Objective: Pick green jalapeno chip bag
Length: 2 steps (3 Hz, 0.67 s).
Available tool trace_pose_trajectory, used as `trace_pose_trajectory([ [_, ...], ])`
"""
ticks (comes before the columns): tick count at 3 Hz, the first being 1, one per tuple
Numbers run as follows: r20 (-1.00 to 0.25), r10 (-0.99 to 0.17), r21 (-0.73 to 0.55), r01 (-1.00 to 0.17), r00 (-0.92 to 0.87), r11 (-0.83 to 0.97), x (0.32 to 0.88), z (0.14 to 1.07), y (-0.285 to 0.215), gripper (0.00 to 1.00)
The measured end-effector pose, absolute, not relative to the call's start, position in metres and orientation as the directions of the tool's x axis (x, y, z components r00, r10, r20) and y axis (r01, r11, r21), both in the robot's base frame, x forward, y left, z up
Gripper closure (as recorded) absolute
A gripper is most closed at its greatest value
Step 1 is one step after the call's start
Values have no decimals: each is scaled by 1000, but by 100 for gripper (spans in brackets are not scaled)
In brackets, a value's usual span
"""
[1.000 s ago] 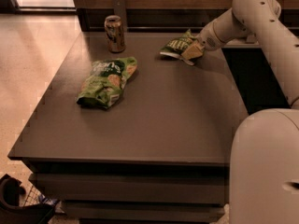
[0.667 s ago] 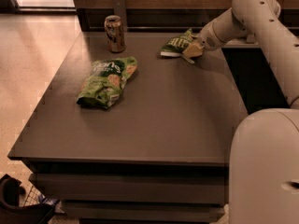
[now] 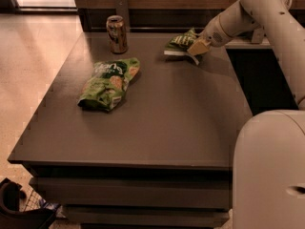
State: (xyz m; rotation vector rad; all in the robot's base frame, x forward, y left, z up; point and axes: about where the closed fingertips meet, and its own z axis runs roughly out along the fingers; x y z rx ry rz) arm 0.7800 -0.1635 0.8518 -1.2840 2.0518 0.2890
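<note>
— The gripper has risen a little since a second ago, as far as I can make out. The gripper [image 3: 198,47] is a little higher at the far right of the desk [image 3: 171,123], lifting the bag there, and the other bag and the can lie as they did.

— Where's the one it's after?

— The green jalapeno chip bag [image 3: 178,44] is up at about one o'clock over the desk, close to the back edge. The gripper is right against its three o'clock end, and the arm [image 3: 233,20] reaches in from the right.

— Has it got hold of it?

— Yes, the jaws are clenched on the bag.

— So what could go wrong?

— It's a thin, glossy bag. If only the edge is caught, I'd guess it slips free as the arm lifts. If it comes loose, a nudge could send it sliding toward nine o'clock across the smooth top instead of back into the grip. A push toward twelve could run it over the back edge.

— And the other things?

— The can [image 3: 116,34] at eleven o'clock and the darker green bag [image 3: 108,82] at nine o'clock are well apart from it, so a knock there seems unlikely.
</note>
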Motion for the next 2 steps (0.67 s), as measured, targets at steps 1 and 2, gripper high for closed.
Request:
trace_pose_trajectory([
  [1, -651, -720, -188, -868, -240, 459, 767, 880, -161, 100],
  [2, -666, -719, -210, -875, -199, 436, 754, 905, -159, 100],
])
